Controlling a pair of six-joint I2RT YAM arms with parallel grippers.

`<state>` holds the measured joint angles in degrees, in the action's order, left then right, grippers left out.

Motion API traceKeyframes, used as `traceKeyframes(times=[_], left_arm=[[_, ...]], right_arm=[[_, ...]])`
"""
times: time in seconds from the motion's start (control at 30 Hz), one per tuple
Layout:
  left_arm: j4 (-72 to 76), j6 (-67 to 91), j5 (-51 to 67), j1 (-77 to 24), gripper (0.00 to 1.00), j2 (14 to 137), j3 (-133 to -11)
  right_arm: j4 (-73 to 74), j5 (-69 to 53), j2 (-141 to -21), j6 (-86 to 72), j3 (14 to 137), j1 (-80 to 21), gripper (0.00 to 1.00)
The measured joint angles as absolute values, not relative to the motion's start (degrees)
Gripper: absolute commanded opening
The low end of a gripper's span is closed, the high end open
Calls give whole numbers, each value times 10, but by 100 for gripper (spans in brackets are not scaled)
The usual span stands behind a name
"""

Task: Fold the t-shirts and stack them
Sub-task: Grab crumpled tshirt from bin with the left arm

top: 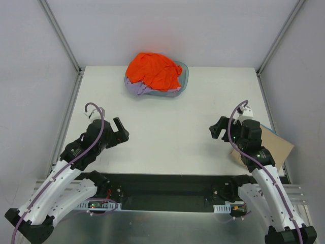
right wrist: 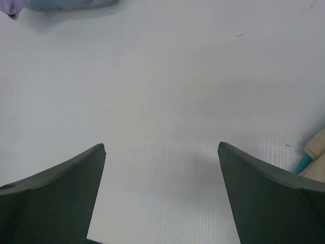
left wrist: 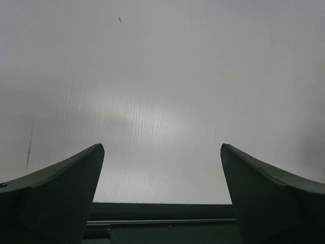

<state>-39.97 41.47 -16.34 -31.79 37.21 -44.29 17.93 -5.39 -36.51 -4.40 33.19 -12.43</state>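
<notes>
left claw (top: pixel 121 129) and right claw (top: pixel 218 128) are hovering spread wide and empty, seemingly readying to fetch the orange-red t-shirt (top: pixel 155 70) heaped far off

The orange-red t-shirt (top: pixel 154 70) covers most of the lavender t-shirt (top: pixel 136 88) beneath it and much of the teal tub (top: pixel 185 76) holding both. The right arm (top: pixel 256 152) hides part of the cardboard sheet (top: pixel 280 147). In the right wrist view, the top edge crops the tub and the lavender t-shirt.
</notes>
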Motion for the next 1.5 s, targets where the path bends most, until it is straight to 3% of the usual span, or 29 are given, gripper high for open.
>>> traceKeyframes(times=[0.4, 0.6, 0.77, 1.0, 1.17, 1.5], left_arm=[[-376, 430, -181, -318, 99, 389, -430], [-311, 406, -206, -317, 99, 460, -446], [-262, 358, -201, -278, 99, 610, -566], [-213, 311, -59, -154, 92, 871, -818], [-208, 272, -4, -140, 91, 1039, -969], [-213, 210, -6, -142, 84, 1199, -1131]], right_arm=[[204, -45, -286, -51, 320, -124, 97], [208, -41, -286, -51, 318, -124, 97], [209, -41, -289, -51, 313, -124, 97], [209, -43, -296, -49, 313, -124, 97], [209, -44, -309, -47, 313, -124, 97], [209, -43, -339, -40, 313, -125, 97]])
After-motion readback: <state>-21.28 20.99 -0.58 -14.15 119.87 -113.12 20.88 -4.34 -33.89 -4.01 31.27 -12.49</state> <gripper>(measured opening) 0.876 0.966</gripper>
